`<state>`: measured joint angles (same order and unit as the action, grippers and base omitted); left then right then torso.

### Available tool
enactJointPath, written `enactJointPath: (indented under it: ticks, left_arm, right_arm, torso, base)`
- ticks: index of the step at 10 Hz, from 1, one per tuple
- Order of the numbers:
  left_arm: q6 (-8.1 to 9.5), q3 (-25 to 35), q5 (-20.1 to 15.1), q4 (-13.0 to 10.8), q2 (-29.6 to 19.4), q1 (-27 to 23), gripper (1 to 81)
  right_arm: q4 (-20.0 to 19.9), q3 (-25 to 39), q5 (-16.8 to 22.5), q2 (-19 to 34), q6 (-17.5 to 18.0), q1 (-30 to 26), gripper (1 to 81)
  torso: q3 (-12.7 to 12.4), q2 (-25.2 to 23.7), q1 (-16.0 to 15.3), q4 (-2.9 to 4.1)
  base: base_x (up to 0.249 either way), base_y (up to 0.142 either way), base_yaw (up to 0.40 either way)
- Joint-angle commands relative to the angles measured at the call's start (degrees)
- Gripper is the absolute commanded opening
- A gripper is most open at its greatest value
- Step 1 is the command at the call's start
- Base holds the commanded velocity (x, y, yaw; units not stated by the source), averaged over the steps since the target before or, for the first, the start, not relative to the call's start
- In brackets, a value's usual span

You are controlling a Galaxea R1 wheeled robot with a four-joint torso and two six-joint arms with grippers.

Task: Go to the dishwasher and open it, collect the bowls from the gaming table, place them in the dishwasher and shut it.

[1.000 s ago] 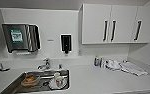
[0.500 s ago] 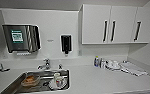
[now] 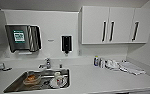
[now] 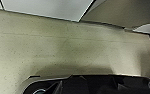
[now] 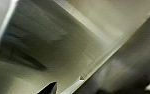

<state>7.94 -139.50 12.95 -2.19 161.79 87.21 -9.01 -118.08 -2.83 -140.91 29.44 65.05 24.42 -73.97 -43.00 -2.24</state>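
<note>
head: white counter [image 3: 96, 80] | sink [image 3: 16, 85] at its front-left, dishes inside | bottles [image 3: 99, 61] at back edge | wall cabinets [image 3: 116, 25] above | dishwasher, bowls: can't place | grippers: can't tell

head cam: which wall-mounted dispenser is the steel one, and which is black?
The steel one is the big paper-towel dispenser left of the tap. The small black dispenser hangs right of it, near the wall cabinets.

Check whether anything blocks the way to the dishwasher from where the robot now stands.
Cannot be settled: the head view faces the white countertop, steel sink and white wall cabinets. No grey-fronted appliance shows, so no obstacle before it can be judged.
</note>
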Motion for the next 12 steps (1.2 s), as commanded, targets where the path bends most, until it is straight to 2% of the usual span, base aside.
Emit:
enactJointPath:
  ticks: [1, 9, 12]
  left_arm:
    - [0.06, 0.4, -1.6, -0.4, -0.6, -4.6, 81.1]
    - [0.06, 0.4, -1.6, -0.5, -0.2, -4.6, 81.1]
    - [0.06, 0.4, -1.7, -0.5, -0.2, -4.6, 81.1]
  right_arm:
    - [5.3, -2.4, 21.3, -0.8, -6.1, 0.9, 81.1]
    - [5.5, -3.8, 21.2, -1.8, -6.1, 2.4, 81.1]
    - [5.4, -5.4, 21.2, -2.6, -8.3, 3.1, 81.1]
  torso:
    - [0.0, 0.0, 0.0, 0.00]
    - [0.1, 0.0, -0.2, 0.00]
    - [0.2, 0.0, -0.3, 0.00]
  base:
    - [-0.069, 0.000, 0.000]
    - [-0.077, 0.000, 0.000]
    - [-0.102, 0.000, 0.000]
